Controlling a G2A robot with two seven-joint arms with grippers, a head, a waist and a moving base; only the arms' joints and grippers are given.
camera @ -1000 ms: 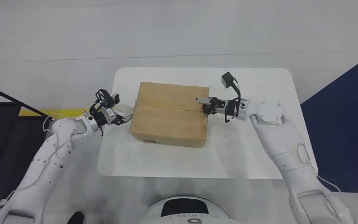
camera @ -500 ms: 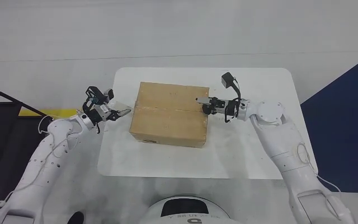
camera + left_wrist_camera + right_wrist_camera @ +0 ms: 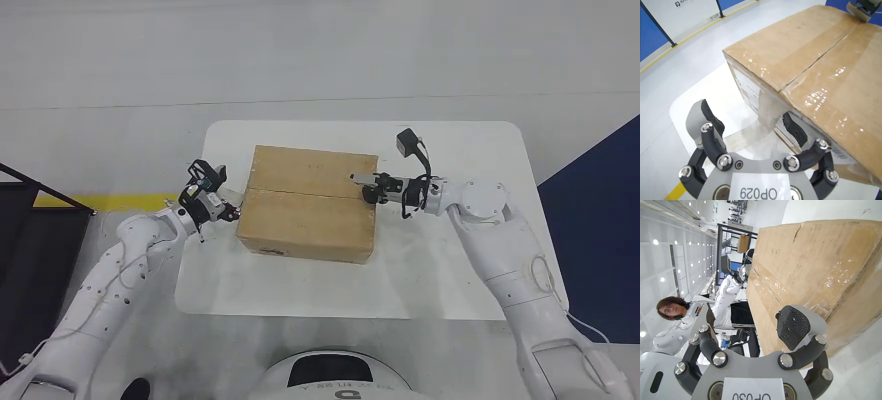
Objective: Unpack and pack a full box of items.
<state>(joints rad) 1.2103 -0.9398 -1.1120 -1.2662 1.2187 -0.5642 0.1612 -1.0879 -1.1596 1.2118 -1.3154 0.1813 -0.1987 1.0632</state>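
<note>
1. Top view: we find one brown cardboard box (image 3: 308,205) standing near the middle of a white table (image 3: 450,285). Its top flaps are closed and meet along a seam (image 3: 300,193) that runs from one arm's side to the other.
2. Left wrist view: we note glossy clear tape (image 3: 829,79) laid over the seam and down onto the end face of the box. A white label (image 3: 747,91) is stuck on that end face.
3. We record the left gripper (image 3: 753,123) at the left end of the box, low against the end face. Its jaws are spread apart and clamp nothing.
4. A loose strip (image 3: 768,111) of tape hangs from the end of the seam and trails down to the table between the spread fingers (image 3: 712,117). One pad sits just beside the end face; we cannot tell whether it touches.
5. We record the right gripper (image 3: 751,323) at the opposite end of the box, level with the top edge where the seam ends. Its jaws are likewise released and hold nothing.
6. Right wrist view: one finger lies over the top face near the seam, the other is off the box. We cannot confirm contact.
</note>
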